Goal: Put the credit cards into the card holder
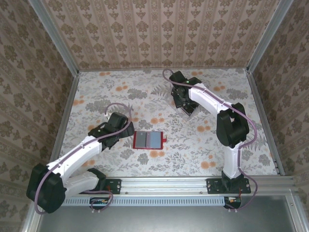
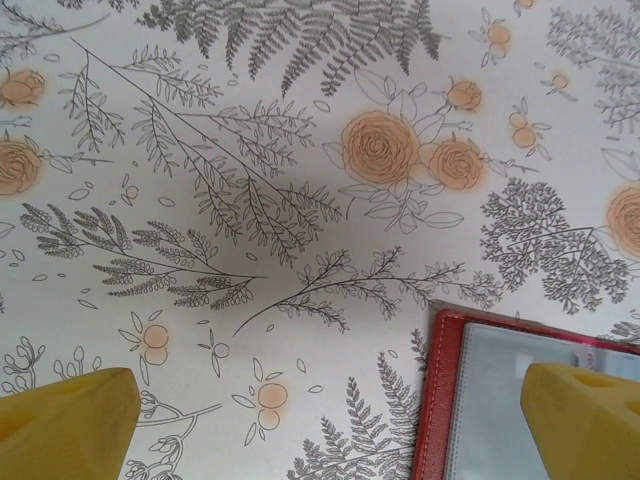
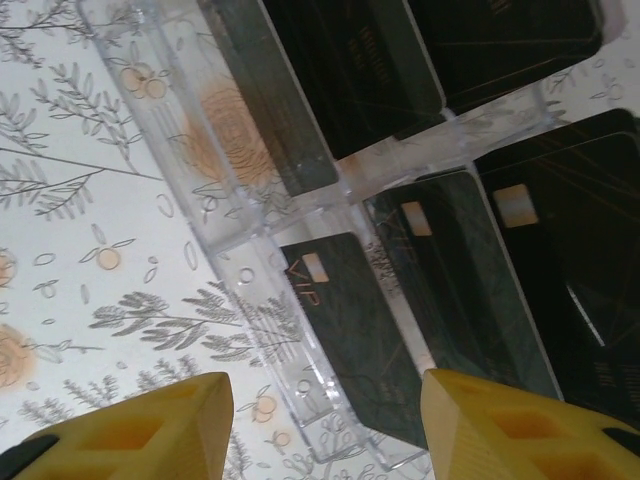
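Note:
The red card holder (image 1: 136, 140) lies open and flat at the table's middle, its grey pockets facing up. In the left wrist view its red edge (image 2: 441, 400) shows at the lower right, under my right fingertip (image 2: 585, 420). My left gripper (image 2: 330, 430) hovers open at the holder's left edge, nothing held. Several black credit cards (image 3: 350, 330) lie in a clear plastic case (image 3: 262, 300); one reads "VIP". My right gripper (image 3: 325, 430) is open just above the case, its fingers straddling the case's rim and that card's end.
The clear case (image 1: 187, 109) sits at the back centre-right under the right arm (image 1: 207, 99). Metal rails (image 1: 65, 121) and patterned walls bound the floral table on three sides. Bare cloth lies left of the card holder.

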